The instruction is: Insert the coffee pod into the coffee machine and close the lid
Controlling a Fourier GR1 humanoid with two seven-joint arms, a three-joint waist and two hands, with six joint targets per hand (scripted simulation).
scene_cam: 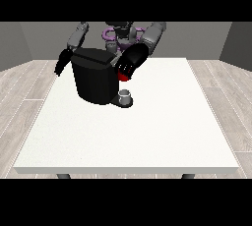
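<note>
The black coffee machine (94, 81) stands at the table's back left. Its lid (92, 58) lies down across the top, tilted slightly. A small grey cup (126, 96) sits on the machine's base at its right. The hand at the view's right (130, 63) hangs just right of the lid's edge, above the cup. A red patch (123, 76) shows at its lower end. This is the coffee pod. The hand at the view's left (62, 62) hangs beside the machine's left side, apart from it, with its fingers pointing down and nothing in them.
The white table (147, 131) stretches wide towards the camera and to the right of the machine. Its left edge runs close beside the machine and the hand at the view's left.
</note>
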